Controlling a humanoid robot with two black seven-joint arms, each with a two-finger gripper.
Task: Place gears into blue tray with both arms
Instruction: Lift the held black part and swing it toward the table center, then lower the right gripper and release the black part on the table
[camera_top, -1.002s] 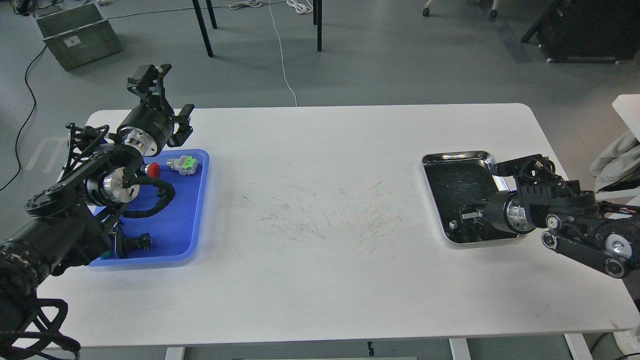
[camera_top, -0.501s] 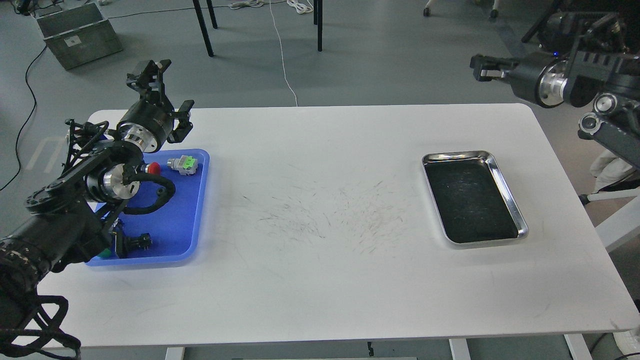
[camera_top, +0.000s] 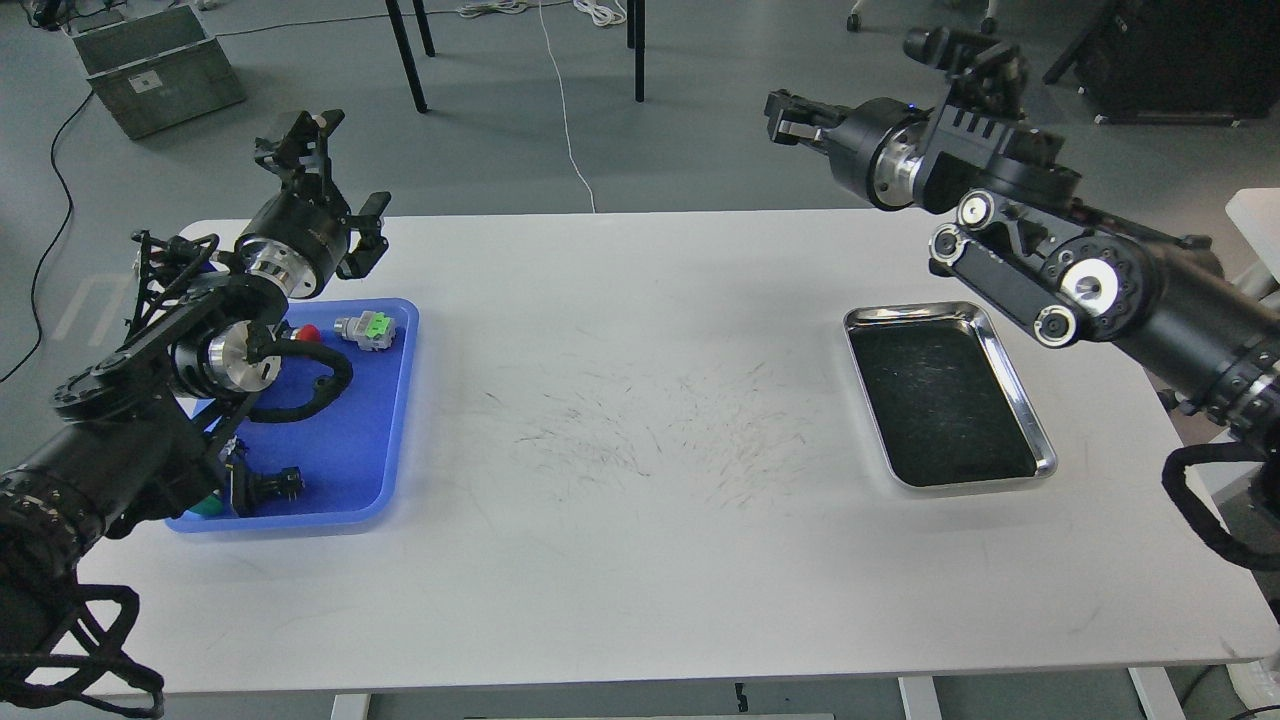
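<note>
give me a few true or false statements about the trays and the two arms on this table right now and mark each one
1. The blue tray sits at the table's left end. True.
2. The steel tray holds a red button. False: only its dark floor shows; the red button lies in the blue tray.
3. The right gripper is raised, past the table's far edge in this view. True.
4. The left gripper reaches into the steel tray. False: it is raised near the blue tray's far end.

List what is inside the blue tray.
The blue tray holds a grey block with a green top, a red-capped button, a small black part and something green. The left arm covers its left side.
</note>
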